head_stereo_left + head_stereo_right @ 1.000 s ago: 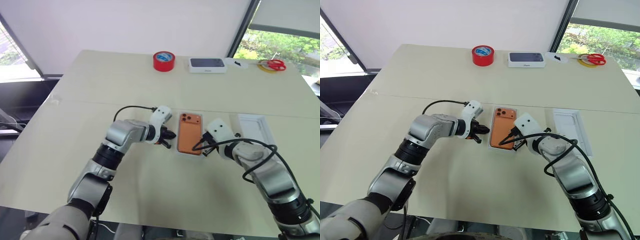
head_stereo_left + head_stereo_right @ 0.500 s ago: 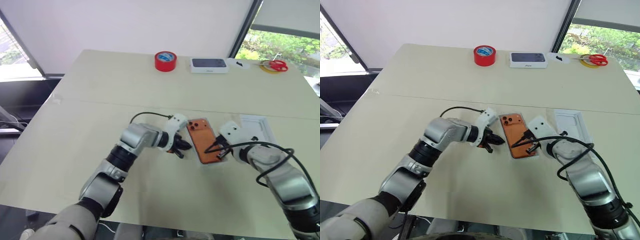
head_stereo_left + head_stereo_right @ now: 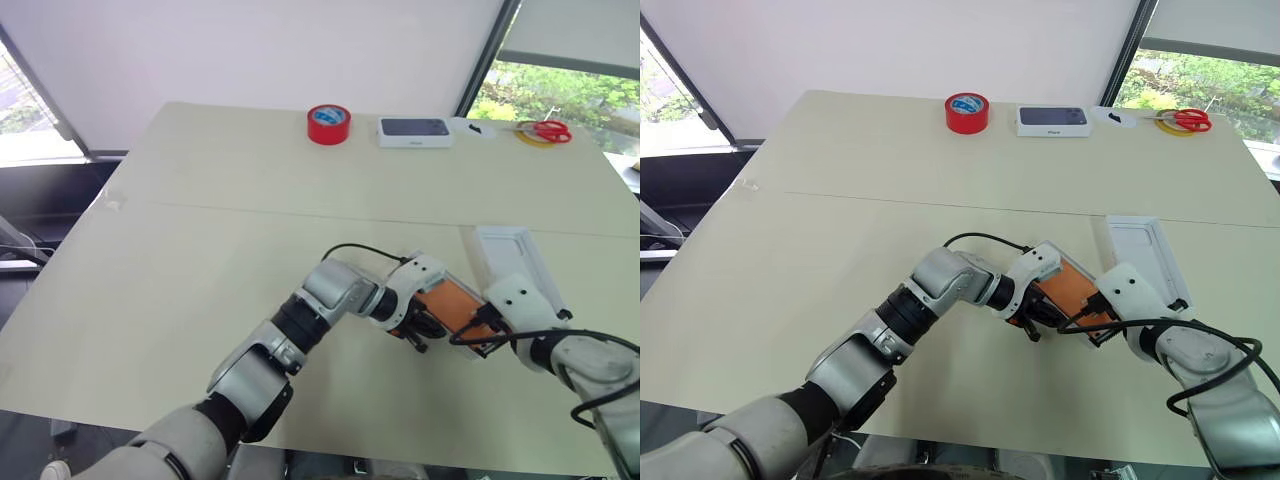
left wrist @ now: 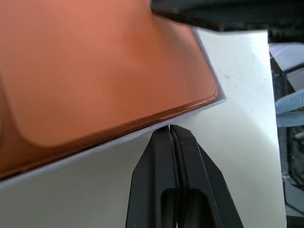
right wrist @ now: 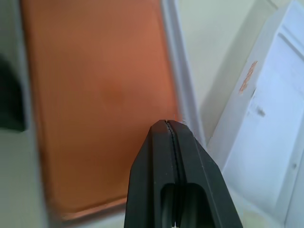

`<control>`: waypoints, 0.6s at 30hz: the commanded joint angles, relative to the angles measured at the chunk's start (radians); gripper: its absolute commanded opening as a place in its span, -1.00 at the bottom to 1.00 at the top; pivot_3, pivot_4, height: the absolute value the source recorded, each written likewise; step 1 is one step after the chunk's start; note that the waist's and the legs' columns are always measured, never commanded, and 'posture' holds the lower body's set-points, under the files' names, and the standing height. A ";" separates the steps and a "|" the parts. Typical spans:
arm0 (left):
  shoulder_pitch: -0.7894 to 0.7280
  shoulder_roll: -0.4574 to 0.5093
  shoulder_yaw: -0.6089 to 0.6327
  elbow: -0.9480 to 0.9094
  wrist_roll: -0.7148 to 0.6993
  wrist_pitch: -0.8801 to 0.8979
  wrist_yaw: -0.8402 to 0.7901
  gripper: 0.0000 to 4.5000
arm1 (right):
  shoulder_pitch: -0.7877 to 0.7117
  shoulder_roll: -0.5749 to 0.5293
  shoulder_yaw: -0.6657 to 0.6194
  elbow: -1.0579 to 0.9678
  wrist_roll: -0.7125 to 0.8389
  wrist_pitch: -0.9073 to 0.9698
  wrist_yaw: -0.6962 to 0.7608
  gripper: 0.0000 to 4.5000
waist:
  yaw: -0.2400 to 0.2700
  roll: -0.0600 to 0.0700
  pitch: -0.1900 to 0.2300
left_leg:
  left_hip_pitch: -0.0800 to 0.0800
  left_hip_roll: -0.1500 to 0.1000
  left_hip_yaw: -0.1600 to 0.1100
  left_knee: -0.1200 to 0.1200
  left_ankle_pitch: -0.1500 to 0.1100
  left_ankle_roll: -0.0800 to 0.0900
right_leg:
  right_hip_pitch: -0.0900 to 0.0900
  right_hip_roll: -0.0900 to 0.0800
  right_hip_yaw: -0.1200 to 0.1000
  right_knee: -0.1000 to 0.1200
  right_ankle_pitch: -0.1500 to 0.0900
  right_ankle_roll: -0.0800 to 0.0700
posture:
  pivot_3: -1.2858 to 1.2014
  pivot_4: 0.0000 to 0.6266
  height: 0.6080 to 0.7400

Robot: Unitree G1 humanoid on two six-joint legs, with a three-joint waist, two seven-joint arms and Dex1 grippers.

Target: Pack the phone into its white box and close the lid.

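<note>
The orange phone [image 3: 452, 303] lies face down in the white box [image 5: 179, 71], whose thin white rim shows around it. Box and phone sit askew near the table's front right. My left gripper [image 3: 1030, 322] is shut, its tips against the box's rim on the left side. My right gripper [image 3: 1092, 328] is also shut, its tips over the phone's near right edge [image 5: 104, 104]. The lid [image 3: 515, 260] lies open side up just right of the box, close beside it, its moulded white inside showing [image 5: 266, 118].
At the table's far edge stand a red tape roll [image 3: 328, 123], a white box with a dark-blue top [image 3: 413, 130] and red-handled scissors [image 3: 548, 129]. The table's front edge runs well in front of both grippers.
Both shut grippers have moved right and toward me, and the box with the phone has slid and turned with them. It now lies askew right beside the lid.
</note>
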 commanded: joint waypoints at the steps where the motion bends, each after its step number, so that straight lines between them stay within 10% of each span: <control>1: -0.043 -0.020 0.044 0.005 0.008 -0.059 0.001 -0.98 | 0.023 0.000 -0.007 -0.002 0.010 0.009 0.005 -1.00 | 0.000 0.000 0.000 | 0.000 0.000 0.000 0.000 0.000 0.000 | 0.000 0.000 0.000 0.000 0.000 0.000 | 0.03 -0.52 0.76; 18: -0.029 0.021 0.122 0.010 0.025 -0.059 0.041 -0.98 | -0.254 -0.099 0.045 0.313 -0.034 -0.160 0.010 -1.00 | 0.000 0.001 0.000 | -0.001 0.000 -0.001 0.000 0.000 0.000 | -0.001 0.000 0.000 0.000 0.000 0.000 | 0.03 -0.52 0.76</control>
